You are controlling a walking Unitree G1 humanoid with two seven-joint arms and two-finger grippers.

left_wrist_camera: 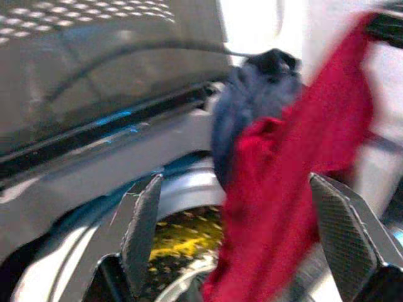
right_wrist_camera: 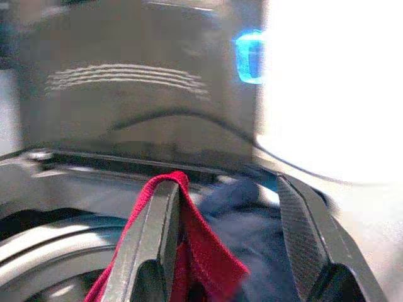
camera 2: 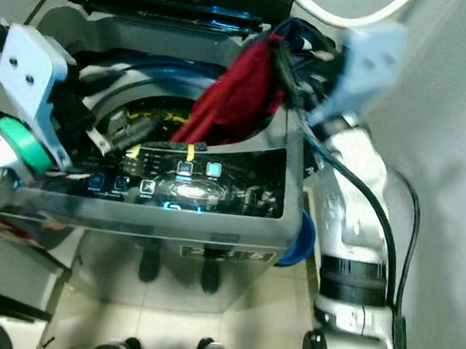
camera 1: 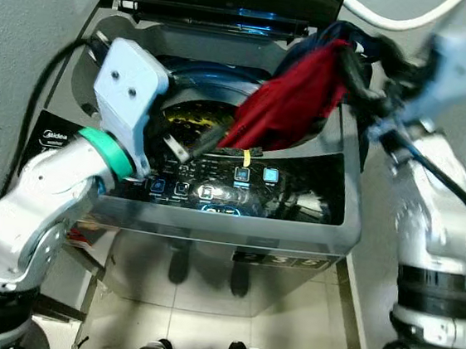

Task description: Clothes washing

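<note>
Left eye view shows your left gripper (camera 1: 187, 149) bent in over the glossy control panel (camera 1: 240, 184), fingers spread and empty. Beyond it, the dark blue garment (left_wrist_camera: 252, 107) lies over the washer's back right corner, and the red cloth hangs over the washer (camera 1: 212, 214) drum from your raised right gripper (right_wrist_camera: 230, 245), red fabric looped over one finger (right_wrist_camera: 157, 233).
</note>
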